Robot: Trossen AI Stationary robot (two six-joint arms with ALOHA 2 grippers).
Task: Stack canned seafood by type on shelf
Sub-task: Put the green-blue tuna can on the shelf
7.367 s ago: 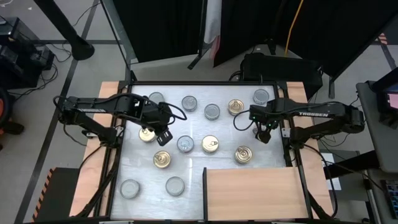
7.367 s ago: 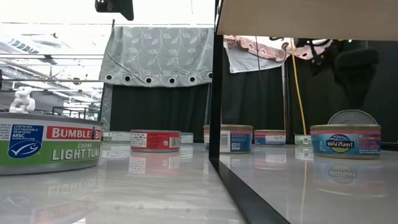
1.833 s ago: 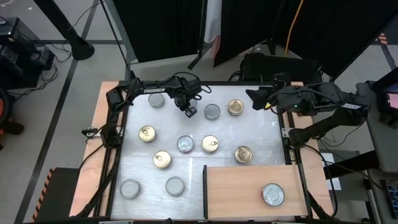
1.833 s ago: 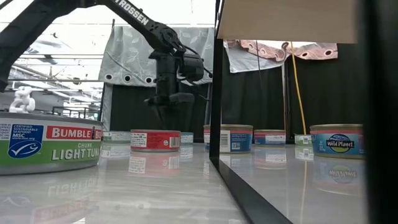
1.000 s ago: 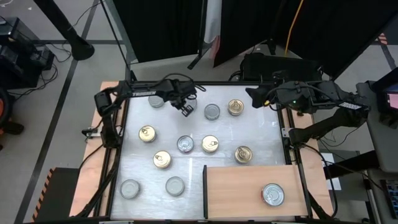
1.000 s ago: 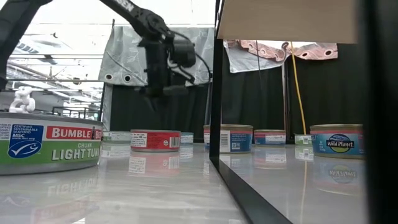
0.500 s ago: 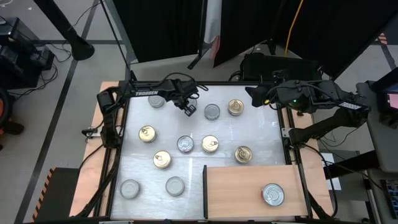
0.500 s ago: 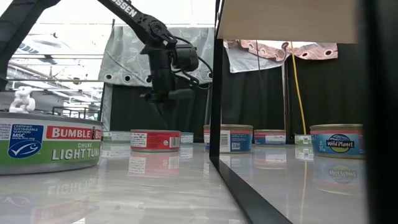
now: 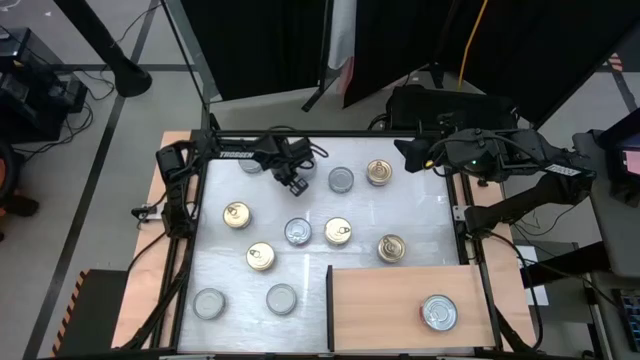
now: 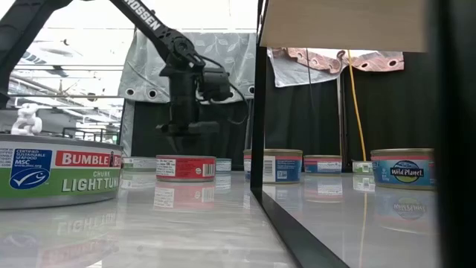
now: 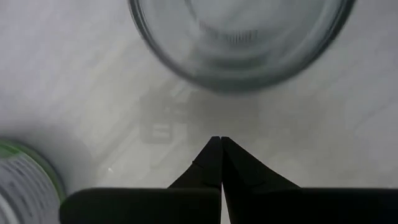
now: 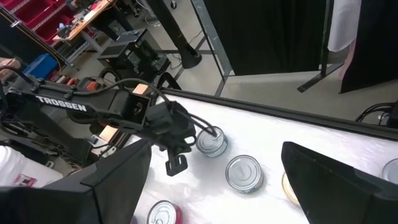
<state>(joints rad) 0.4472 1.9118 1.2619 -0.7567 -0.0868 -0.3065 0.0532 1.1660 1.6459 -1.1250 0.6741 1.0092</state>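
The light-brown wooden shelf (image 9: 412,308) lies long side left-to-right, one flat silver tin (image 9: 438,312) top-up at its 4 o'clock; left gripper (image 9: 293,184) jaws pressed together, right gripper (image 9: 407,153) jaws spread.

The high view looks straight down on the whole table. The low view sits at tabletop level, facing the curtains. The left wrist view hovers just above the left gripper (image 11: 220,144); the right wrist view looks across the table toward the left arm.
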